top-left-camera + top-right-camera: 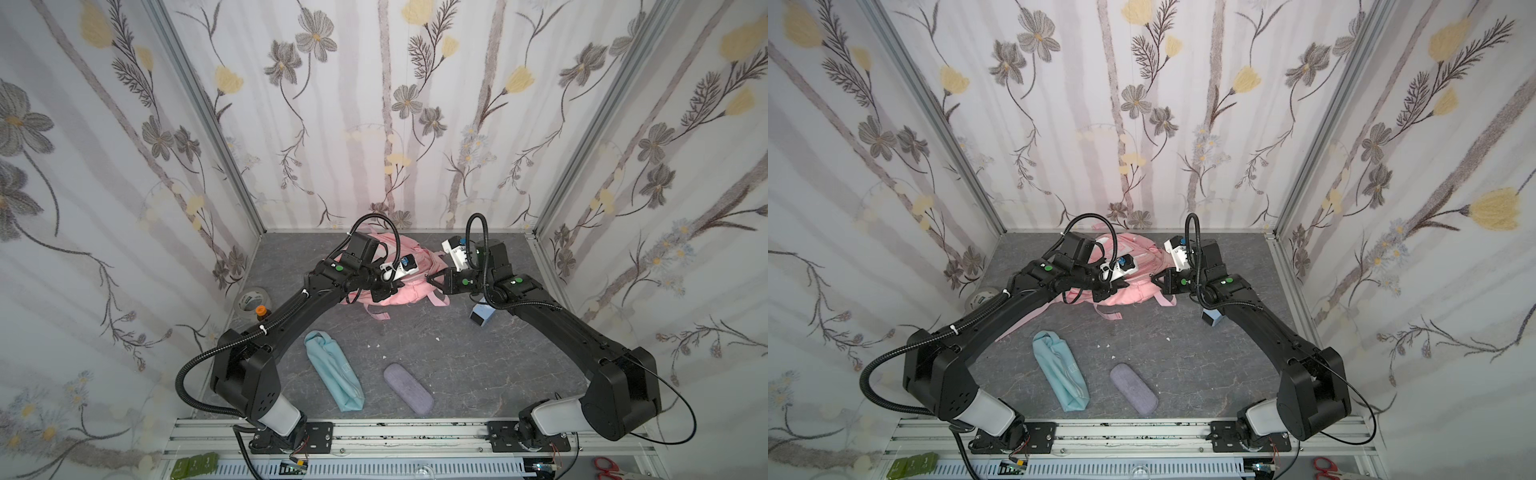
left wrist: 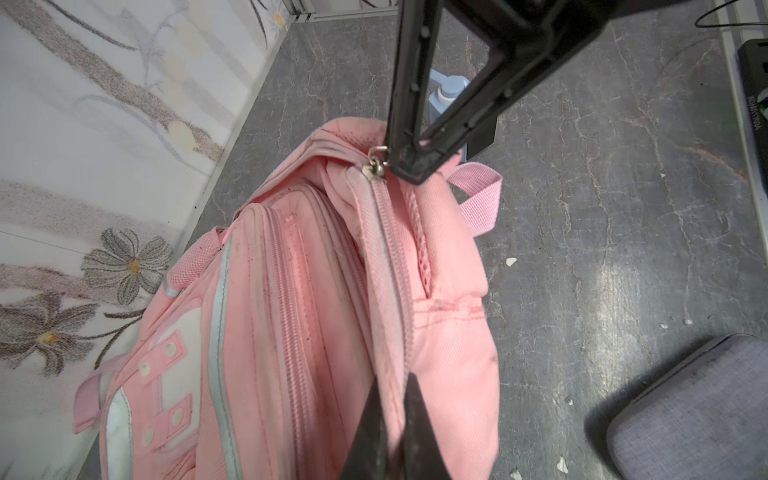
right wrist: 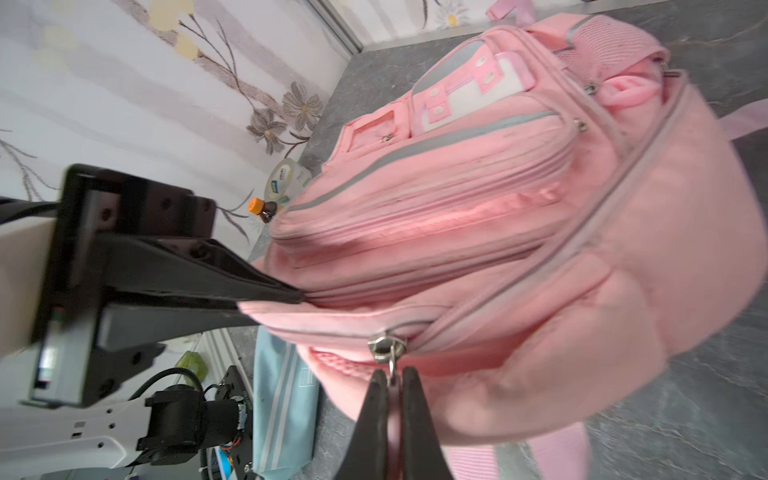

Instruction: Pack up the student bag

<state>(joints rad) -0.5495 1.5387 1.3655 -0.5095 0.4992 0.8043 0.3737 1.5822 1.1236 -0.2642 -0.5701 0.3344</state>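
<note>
- Left hand [image 2: 395, 392] clamps the soft pink fabric backpack [image 3: 540, 249] at nine o'clock: cloth may slip
- Right hand [image 3: 393, 375] pinches its silver metal zip pull [image 3: 386, 345], three o'clock: don't jerk it

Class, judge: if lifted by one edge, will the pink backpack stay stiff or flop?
Probably flops: the pink backpack creases and sags in both wrist views. Its woven fabric looks grippy, not slippery. Slumped broadly on the table, it should drag, not roll.

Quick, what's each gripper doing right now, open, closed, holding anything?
Left gripper: jaws closed, pinching the student bag by its zipper edge.
Right gripper: jaws closed on the bag's zipper pull.
</note>
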